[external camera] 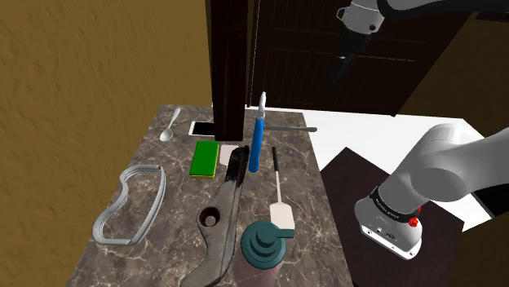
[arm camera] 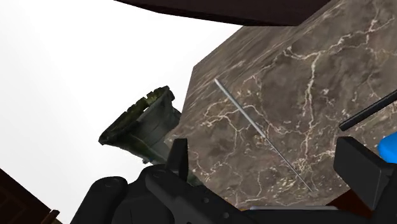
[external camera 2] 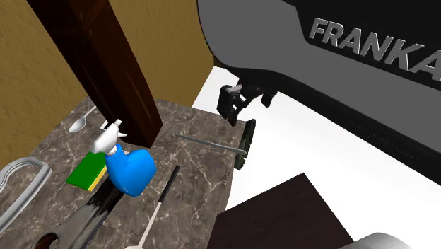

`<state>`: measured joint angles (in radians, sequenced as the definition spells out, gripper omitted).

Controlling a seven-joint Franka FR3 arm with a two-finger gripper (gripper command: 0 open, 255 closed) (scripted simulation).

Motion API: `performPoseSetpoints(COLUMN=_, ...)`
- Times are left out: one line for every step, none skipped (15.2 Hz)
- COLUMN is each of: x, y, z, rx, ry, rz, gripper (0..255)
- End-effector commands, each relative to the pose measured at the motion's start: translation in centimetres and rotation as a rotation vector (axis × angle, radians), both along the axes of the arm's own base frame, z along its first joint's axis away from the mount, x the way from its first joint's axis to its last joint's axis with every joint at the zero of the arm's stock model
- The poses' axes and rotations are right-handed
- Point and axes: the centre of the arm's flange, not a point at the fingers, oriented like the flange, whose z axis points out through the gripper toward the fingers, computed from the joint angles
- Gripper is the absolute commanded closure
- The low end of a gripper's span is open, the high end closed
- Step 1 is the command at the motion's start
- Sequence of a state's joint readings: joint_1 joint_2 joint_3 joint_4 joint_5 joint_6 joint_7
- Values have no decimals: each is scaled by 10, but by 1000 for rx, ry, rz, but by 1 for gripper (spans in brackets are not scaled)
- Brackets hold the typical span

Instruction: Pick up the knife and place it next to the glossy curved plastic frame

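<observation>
One knife (external camera: 290,128) is lying at the 1 o'clock corner of the dark marbled bench (external camera: 175,245) in the shoulder view, its grey handle at the edge. One glossy curved frame (external camera: 152,205) is resting at 8 o'clock. The jaws are hovering over that corner, spread apart and holding nothing. One spoon (external camera: 170,126), one green sponge (external camera: 204,159) and one blue spray bottle (external camera: 257,143) are between. An ochre wall (external camera: 73,73) and white floor (external camera: 359,134) are bordering the bench.

Bare marble desk (external camera: 300,159) lies open around the thin knife (external camera: 289,128) at the shoulder view's upper middle. Just left, a tall dark wooden post (external camera: 228,65) and an upright blue spray bottle (external camera: 257,140) crowd it; a black-handled utensil (external camera: 277,175) lies below.
</observation>
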<state>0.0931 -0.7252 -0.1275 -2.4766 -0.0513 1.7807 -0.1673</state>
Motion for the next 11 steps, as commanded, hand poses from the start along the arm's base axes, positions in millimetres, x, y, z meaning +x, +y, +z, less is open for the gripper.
performPoseSetpoints(x=13, y=7, z=-23, rx=-3, ry=-4, rz=104, gripper=0)
performPoseSetpoints(x=19, y=10, z=-34, rx=-5, ry=-4, rz=154, gripper=0)
performPoseSetpoints(x=24, y=14, z=-46, rx=-7, ry=-5, rz=203, gripper=0)
performPoseSetpoints(x=30, y=18, z=-57, rx=-8, ry=-6, rz=252, gripper=0)
performPoseSetpoints(x=35, y=22, z=-69, rx=-10, ry=-6, rz=301, gripper=0)
performPoseSetpoints(x=40, y=26, z=-80, rx=-12, ry=-7, rz=351, gripper=0)
performPoseSetpoints(x=45, y=31, z=-92, rx=-13, ry=-7, rz=400, gripper=0)
performPoseSetpoints(x=50, y=36, z=-103, rx=-15, ry=-8, rz=449, gripper=0)
performPoseSetpoints(x=54, y=40, z=-115, rx=-16, ry=-9, rz=499, gripper=0)
performPoseSetpoints(x=58, y=46, z=-126, rx=-18, ry=-9, rz=548, gripper=0)
performPoseSetpoints(x=62, y=51, z=-138, rx=-20, ry=-10, rz=597, gripper=0)
